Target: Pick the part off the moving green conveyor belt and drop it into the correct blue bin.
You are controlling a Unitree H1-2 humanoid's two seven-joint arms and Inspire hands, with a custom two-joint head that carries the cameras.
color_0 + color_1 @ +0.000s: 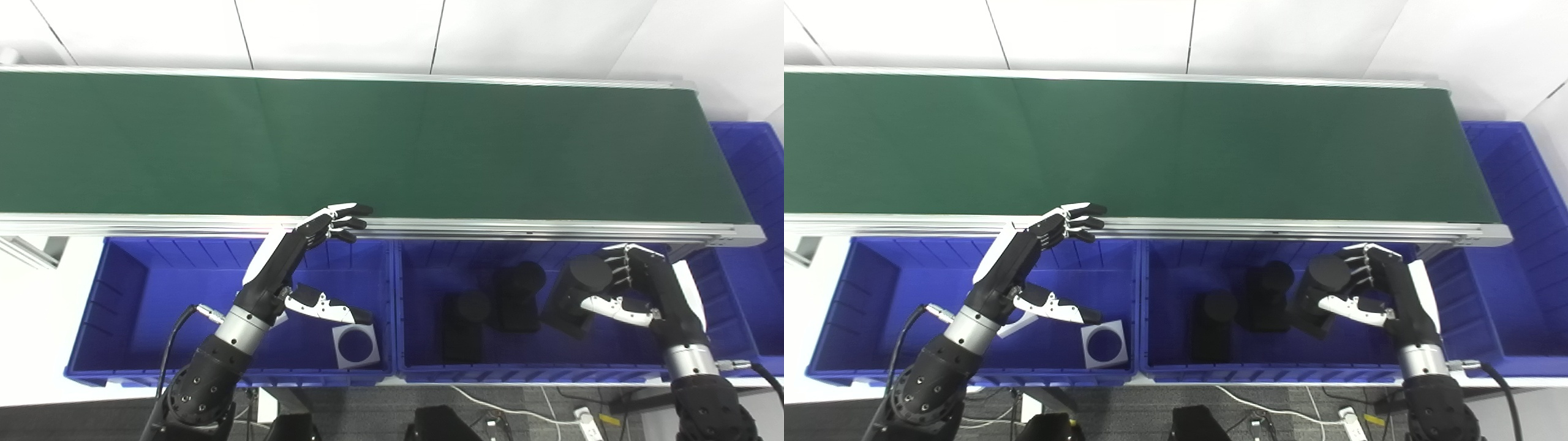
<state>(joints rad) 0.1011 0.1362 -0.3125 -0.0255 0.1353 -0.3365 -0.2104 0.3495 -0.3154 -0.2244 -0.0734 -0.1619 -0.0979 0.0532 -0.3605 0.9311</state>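
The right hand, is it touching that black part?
Touching. In the left eye view the right hand wraps the black part, fingers on one side, thumb on the other, over the blue bin.

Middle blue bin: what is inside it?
The middle blue bin holds two dark parts. The right robot hand grips a third dark part over it. Their dark shapes hide finer detail and the floor beneath.

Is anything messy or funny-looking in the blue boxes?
Mostly tidy. The black part in the right hand is tilted over the middle bin, unlike the two upright black parts there. A white square piece lies flat in the left bin.
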